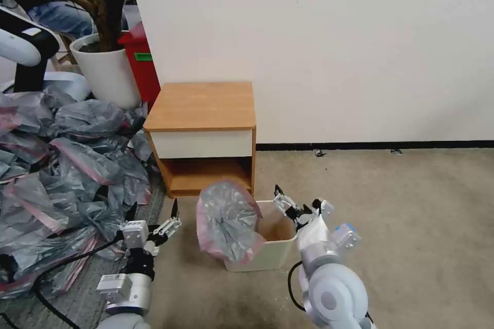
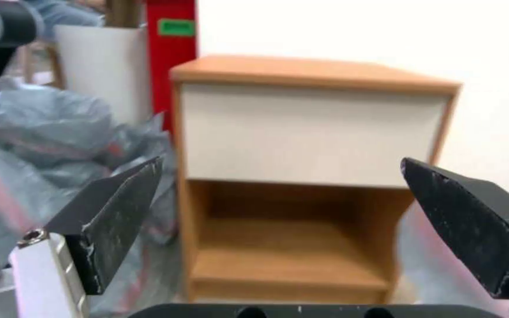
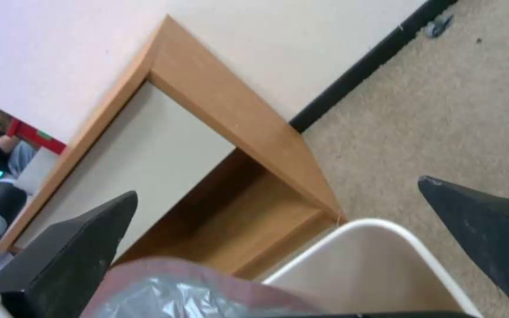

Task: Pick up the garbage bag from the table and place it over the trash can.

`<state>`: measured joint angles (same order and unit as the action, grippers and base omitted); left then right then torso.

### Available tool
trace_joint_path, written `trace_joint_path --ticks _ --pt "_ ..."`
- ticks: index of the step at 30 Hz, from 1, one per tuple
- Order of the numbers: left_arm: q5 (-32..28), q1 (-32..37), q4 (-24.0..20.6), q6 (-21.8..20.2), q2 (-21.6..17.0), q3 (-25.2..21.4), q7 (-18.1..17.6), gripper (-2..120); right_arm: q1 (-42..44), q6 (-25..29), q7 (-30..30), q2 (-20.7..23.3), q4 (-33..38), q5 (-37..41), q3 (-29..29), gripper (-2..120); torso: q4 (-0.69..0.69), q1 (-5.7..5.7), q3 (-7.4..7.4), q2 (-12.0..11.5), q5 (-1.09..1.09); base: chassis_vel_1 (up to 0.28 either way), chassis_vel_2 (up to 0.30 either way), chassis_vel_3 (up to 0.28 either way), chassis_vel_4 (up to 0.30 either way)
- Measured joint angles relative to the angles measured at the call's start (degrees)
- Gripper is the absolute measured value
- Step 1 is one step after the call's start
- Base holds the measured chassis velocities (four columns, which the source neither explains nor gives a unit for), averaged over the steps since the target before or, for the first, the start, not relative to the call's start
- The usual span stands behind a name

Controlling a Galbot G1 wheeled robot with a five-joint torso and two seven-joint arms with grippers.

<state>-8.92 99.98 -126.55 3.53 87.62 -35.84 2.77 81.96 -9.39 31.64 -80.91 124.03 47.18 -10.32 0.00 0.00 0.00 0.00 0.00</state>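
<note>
Right end effector open above trash can, garbage bag draped.

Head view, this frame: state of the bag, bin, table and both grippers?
garbage bag: draped over the trash can's left side, mouth not spread round the rim.
trash can: upright, right part uncovered.
table: top bare.
left gripper: open, empty.
right gripper: open, above the can's rim.

Layout before the table.
We see the trash can before the table, the garbage bag draped over its left rim.
</note>
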Motion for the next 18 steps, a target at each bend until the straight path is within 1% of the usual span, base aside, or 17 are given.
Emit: trace_joint_path --ticks 1,2,4,5,6,8,9,10,11,12,13,14,15,16,17,18 --pt "0.0 0.0 0.0 0.0 0.0 0.0 0.0 100 0.0 0.0 0.0 0.0 0.0 0.0 0.0 113 0.0 0.0 0.0 0.0 0.0 0.0 0.0 0.0 0.0" --pt "-2.0 0.0 -0.6 0.1 -0.4 -0.1 1.6 100 0.2 0.0 0.0 0.1 0.4 0.0 -0.2 113 0.0 0.0 0.0 0.0 0.0 0.0 0.0 0.0 0.0" --pt "-9.0 0.1 -2.4 0.1 -1.5 -0.4 7.6 100 0.5 0.0 0.0 0.2 1.1 0.0 -0.5 112 0.0 0.0 0.0 0.0 -0.01 0.0 0.0 0.0 0.0" --pt "-13.6 0.3 -3.8 -0.5 -2.2 -0.3 10.8 100 0.6 0.0 0.0 0.2 1.3 0.0 -0.5 111 0.0 0.0 0.0 0.0 0.0 0.0 0.0 0.0 0.0" --pt "-13.6 0.3 -3.8 -0.5 -2.2 -0.3 10.8 100 0.6 0.0 0.0 0.2 1.3 0.0 -0.5 111 0.0 0.0 0.0 0.0 0.0 0.0 0.0 0.0 0.0" --pt "-22.4 0.7 -6.6 -3.7 -3.7 0.9 18.1 100 0.6 0.0 0.0 0.2 1.6 0.1 -0.7 107 0.0 0.0 0.0 0.0 0.0 0.0 0.0 0.0 0.0" --pt "-22.4 0.7 -6.6 -3.7 -3.7 0.9 18.1 100 0.6 0.0 0.0 0.2 1.6 0.1 -0.7 107 0.0 0.0 0.0 0.0 0.0 0.0 0.0 0.0 0.0" --pt "-25.1 0.6 -7.4 -6.0 -4.1 1.5 20.5 100 0.6 0.0 0.0 0.2 1.7 0.1 -0.8 104 0.0 0.0 0.0 0.0 0.01 0.0 0.0 0.0 0.0" --pt "-27.0 0.4 -7.9 -8.1 -4.5 2.5 22.1 100 0.7 0.0 0.1 0.2 1.8 0.1 -0.9 101 0.0 0.0 0.0 0.0 0.01 0.0 0.0 0.0 0.0" --pt "-28.1 0.1 -8.0 -9.9 -4.7 3.4 22.8 100 0.8 0.0 0.1 0.2 1.9 0.1 -0.9 100 0.0 0.0 0.0 0.0 0.0 0.0 0.0 0.0 0.0" --pt "-28.1 0.1 -8.0 -9.9 -4.7 3.4 22.8 100 0.8 0.0 0.1 0.2 1.9 0.1 -0.9 100 0.0 0.0 0.0 0.0 0.0 0.0 0.0 0.0 0.0" --pt "-28.8 -0.3 -7.8 -11.3 -4.9 4.4 23.0 100 0.9 0.0 0.1 0.3 2.0 0.1 -1.0 100 0.0 0.0 0.0 0.0 0.01 0.0 0.0 0.0 0.0" --pt "-29.1 -0.9 -6.8 -13.2 -5.2 6.0 22.4 100 1.1 -0.1 0.1 0.4 2.2 0.2 -1.1 99 0.0 0.0 0.0 0.0 0.01 0.0 0.0 0.0 0.0" --pt "-28.9 -1.5 -5.6 -14.6 -5.5 7.6 20.5 100 1.4 -0.1 0.1 0.5 2.3 0.2 -1.3 99 0.0 0.0 0.0 0.0 0.0 0.0 0.0 0.0 0.0" --pt "-28.9 -1.5 -5.6 -14.6 -5.5 7.6 20.5 100 1.4 -0.1 0.1 0.5 2.3 0.2 -1.3 99 0.0 0.0 0.0 0.0 0.0 0.0 0.0 0.0 0.0" --pt "-28.4 -2.5 -4.3 -16.4 -5.9 9.3 17.2 100 1.6 -0.1 0.1 0.6 2.6 0.2 -1.5 99 0.0 0.0 0.0 0.0 0.0 0.0 0.0 0.0 0.0"
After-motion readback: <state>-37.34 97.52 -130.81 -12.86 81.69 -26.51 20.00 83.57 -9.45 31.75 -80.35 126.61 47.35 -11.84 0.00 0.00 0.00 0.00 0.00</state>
